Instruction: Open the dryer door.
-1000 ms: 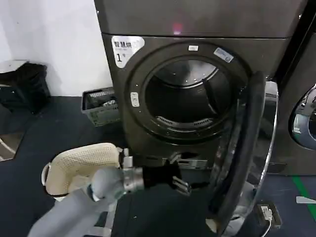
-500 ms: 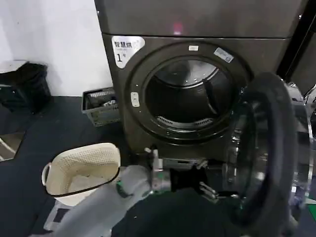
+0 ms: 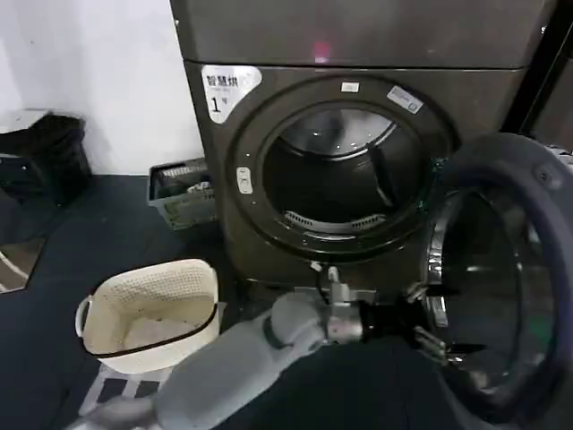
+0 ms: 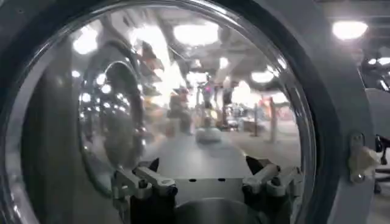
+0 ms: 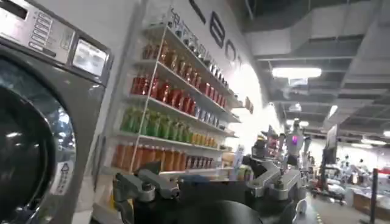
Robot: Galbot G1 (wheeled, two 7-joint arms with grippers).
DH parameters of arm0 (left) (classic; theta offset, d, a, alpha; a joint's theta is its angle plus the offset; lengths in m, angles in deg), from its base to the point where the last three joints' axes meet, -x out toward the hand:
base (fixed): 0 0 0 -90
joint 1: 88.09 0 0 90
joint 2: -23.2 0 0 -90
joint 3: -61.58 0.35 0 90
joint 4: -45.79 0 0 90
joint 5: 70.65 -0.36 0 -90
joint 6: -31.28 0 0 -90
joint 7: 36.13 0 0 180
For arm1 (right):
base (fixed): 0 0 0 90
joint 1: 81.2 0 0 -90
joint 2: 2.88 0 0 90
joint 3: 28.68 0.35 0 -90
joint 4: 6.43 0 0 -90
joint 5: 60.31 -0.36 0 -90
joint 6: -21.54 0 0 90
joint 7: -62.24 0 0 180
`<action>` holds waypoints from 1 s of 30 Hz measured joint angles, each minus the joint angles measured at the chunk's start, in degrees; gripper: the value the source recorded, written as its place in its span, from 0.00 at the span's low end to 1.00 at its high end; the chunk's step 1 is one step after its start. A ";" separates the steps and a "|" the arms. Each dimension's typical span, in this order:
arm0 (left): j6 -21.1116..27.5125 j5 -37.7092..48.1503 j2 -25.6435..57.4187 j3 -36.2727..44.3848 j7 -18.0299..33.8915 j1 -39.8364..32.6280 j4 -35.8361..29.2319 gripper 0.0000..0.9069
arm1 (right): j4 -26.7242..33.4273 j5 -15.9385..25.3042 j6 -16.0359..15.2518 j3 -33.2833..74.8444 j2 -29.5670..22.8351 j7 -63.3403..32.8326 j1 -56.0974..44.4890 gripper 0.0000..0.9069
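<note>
Dark flooring lies before the dryer (image 3: 358, 179), a basket (image 3: 152, 313) near its lower left corner; from the head, the door (image 3: 501, 278) stands swung wide on its right hinge, drum exposed; the left gripper (image 3: 428, 333), arm stretched forward and low, fingers spread and empty, sits at the door's inner glass. From the left wrist, the door (image 4: 183, 91) looms close. From the right wrist, the right gripper (image 5: 207, 185) hangs open beside a neighbouring machine (image 5: 36, 122). Best push steadily on the rim, following the hinge arc.
</note>
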 joint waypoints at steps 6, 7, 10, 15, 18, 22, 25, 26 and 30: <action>-0.87 -1.33 -4.09 2.07 1.29 -2.20 4.15 1.00 | 0.21 -0.54 0.06 2.00 -0.04 0.00 -0.90 1.00; -1.01 -1.41 -4.67 2.26 1.31 -2.46 4.77 1.00 | 0.24 -0.64 0.06 2.34 -0.04 -0.01 -0.98 1.00; -1.35 -1.75 -6.77 2.50 1.72 -3.57 7.06 1.00 | 0.41 -0.71 0.05 3.19 -0.01 -0.01 -1.20 1.00; -1.48 -3.72 -9.52 3.40 2.41 -4.86 9.99 1.00 | 0.01 -0.19 0.18 4.75 -0.14 -0.02 -1.68 1.00; -2.89 -6.26 -10.93 3.63 4.47 -5.30 11.67 1.00 | -0.02 -0.18 0.24 5.34 -0.15 -0.02 -1.91 1.00; -4.68 -8.78 -12.94 3.98 6.74 -6.39 14.03 1.00 | -0.29 -0.23 0.29 6.25 -0.16 -0.02 -2.32 1.00; -5.88 -10.01 -14.49 4.25 7.51 -7.20 15.74 1.00 | -0.30 -0.29 0.32 6.56 -0.15 -0.02 -2.46 1.00; -5.91 -10.15 -14.99 4.38 7.73 -7.43 16.24 1.00 | -0.30 -0.33 0.34 6.61 -0.18 -0.02 -2.50 1.00; -6.15 -10.50 -15.42 4.59 9.99 -7.66 18.04 1.00 | -0.12 -0.37 0.59 6.83 -0.25 -0.02 -2.71 1.00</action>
